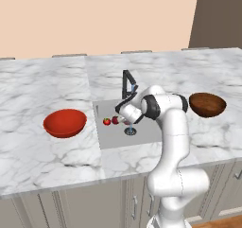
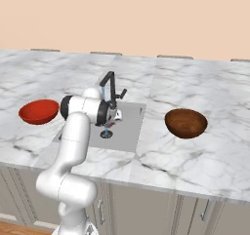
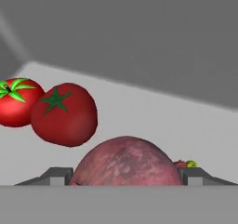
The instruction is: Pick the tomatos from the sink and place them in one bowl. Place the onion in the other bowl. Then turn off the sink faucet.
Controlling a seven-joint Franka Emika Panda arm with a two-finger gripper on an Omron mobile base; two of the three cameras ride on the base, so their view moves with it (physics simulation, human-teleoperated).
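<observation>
Pinkish onion [image 3: 125, 161] apparently clamped between fingers [image 3: 56, 175].

2 tomatoes [image 3: 64, 114], 1 onion [image 3: 125, 161], 2 bowls [image 1: 64, 123].

Pinkish-purple onion [image 3: 125, 161]; red tomatoes [image 3: 64, 114], green tops; white-marble counter [image 1: 42, 80].

Bkgd: plain peach wall [image 1: 94, 19] behind the counter, w/ a darker brown panel [image 1: 220, 16] at far right in left base view. White marble counter [image 1: 42, 156] w/ grey veining runs full width; seams split the top into slabs. Low backsplash strips [image 2: 105, 53] along the wall edge. Below: grey-beige cabinet fronts [image 1: 90, 206] w/ slim metal handles [image 2: 100, 212]. Bit of wood floor [image 1: 222, 222] at bottom corner. Light even, soft, no hard shadows.
</observation>
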